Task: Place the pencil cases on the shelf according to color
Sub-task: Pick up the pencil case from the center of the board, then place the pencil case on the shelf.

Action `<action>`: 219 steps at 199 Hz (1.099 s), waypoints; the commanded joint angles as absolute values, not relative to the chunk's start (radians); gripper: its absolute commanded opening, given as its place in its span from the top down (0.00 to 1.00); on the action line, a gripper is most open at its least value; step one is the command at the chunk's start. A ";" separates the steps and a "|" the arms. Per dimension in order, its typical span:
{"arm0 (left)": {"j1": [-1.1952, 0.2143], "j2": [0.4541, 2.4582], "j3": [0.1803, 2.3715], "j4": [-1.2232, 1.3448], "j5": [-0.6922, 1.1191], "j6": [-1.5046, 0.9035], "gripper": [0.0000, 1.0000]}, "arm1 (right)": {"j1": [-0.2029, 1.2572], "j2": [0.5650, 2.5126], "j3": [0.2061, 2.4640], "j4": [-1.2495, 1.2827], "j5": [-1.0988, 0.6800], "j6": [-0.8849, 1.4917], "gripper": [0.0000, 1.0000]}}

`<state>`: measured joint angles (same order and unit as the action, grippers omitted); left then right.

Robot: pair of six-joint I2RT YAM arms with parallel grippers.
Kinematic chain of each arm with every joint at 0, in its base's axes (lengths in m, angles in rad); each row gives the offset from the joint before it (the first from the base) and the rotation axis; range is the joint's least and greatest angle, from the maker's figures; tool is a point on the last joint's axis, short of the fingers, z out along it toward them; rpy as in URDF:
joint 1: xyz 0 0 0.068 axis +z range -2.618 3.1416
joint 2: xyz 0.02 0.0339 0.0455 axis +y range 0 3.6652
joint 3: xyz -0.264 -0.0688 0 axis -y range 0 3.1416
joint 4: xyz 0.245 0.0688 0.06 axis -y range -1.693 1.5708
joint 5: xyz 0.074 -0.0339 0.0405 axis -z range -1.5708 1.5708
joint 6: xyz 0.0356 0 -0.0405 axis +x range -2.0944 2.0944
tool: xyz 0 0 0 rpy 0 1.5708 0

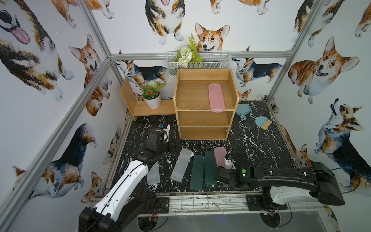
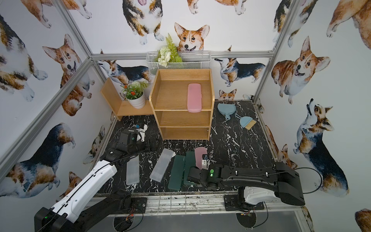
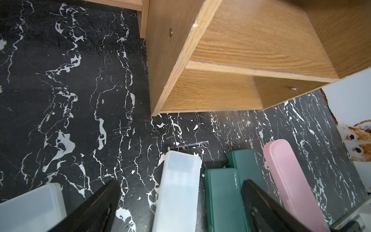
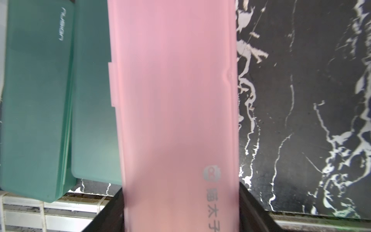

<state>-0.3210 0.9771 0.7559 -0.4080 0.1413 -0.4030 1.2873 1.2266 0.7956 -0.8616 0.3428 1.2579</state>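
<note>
The pink case (image 4: pixel 174 100) is sitting at the front of the table (image 1: pixel 251 144), lying lengthwise toward the shelf (image 1: pixel 204 75), with its near end between the fingers of the right gripper (image 4: pixel 180 188). The two black fingers are pressing against its long edges, so the gripper is clamped on it. In the right wrist view the case is covering part of the green case next to it, but I cannot tell whether it is clear of the table. Just to its left, two green cases (image 1: pixel 209 166) (image 1: pixel 197 172) are lying side by side and touching. Further left a frosted case (image 1: pixel 181 164) is lying at a slant, and another frosted case (image 1: pixel 153 174) is lying partly under the left arm. The second pink case (image 1: pixel 216 97) is resting on the shelf's top tier, toward the right wall, with its near end reaching the front edge. The two lower tiers are showing bare wood. The left gripper (image 3: pixel 180 180) is hanging over the table near the shelf's lower left front corner, its fingers spread apart and holding nothing. To the right of the shelf a blue dustpan (image 1: pixel 243 110) and brush (image 1: pixel 263 122) are lying on the table. To the left a potted plant (image 1: pixel 152 98) is standing on a low wooden stand (image 1: pixel 140 109). A white wire basket (image 1: pixel 212 62) holding greenery is hanging on the back wall behind the shelf.
</note>
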 commanded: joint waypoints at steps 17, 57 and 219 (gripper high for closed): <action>-0.321 0.972 0.755 -0.402 0.141 -0.396 0.01 | 1.296 1.197 0.895 -0.969 0.431 1.267 0.47; -0.320 0.977 0.778 -0.405 0.160 -0.428 0.01 | 1.299 1.193 1.044 -1.030 0.482 1.228 0.52; -0.320 1.057 0.969 -0.411 0.161 -0.413 0.01 | 1.266 1.317 1.534 -0.979 0.617 0.920 0.52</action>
